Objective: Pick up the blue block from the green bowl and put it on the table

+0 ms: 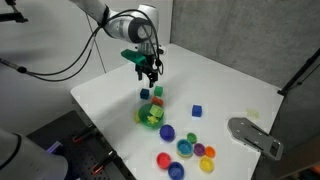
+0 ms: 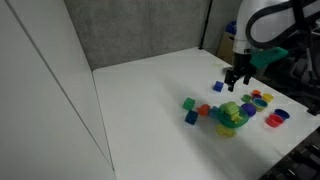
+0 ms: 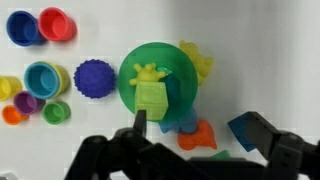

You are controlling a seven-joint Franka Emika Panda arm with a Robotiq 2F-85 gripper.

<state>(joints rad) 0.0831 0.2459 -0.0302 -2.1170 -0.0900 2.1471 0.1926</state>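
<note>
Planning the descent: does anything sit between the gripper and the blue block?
Partly. A yellow-green toy in the green bowl overlaps what seems the blue block at the rim. The open gripper hovers above; nothing else visible intervenes.

Exterior views high and oblique across the tabletop [image 1: 230, 95] from different sides, wrist view close, straight down — green bowl [image 3: 127, 75] shared.
</note>
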